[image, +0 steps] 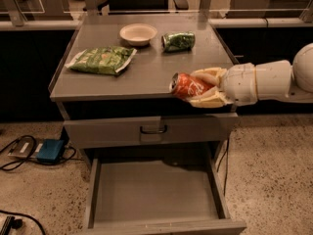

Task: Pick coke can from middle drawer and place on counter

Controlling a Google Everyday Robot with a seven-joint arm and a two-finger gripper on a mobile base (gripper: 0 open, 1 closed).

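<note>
My gripper (198, 88) is shut on the coke can (188, 85), a red can with white script, held on its side. The can hangs at the front right edge of the counter (146, 77), about level with its top. The white arm reaches in from the right. The middle drawer (156, 190) stands pulled open below, its grey floor bare. Above it is a closed drawer front with a dark loop handle (153, 129).
On the counter lie a green chip bag (101, 60) at the left, a white bowl (138, 34) at the back and a green soda can (178, 40) on its side. A blue box with cables (50, 151) lies on the floor at the left.
</note>
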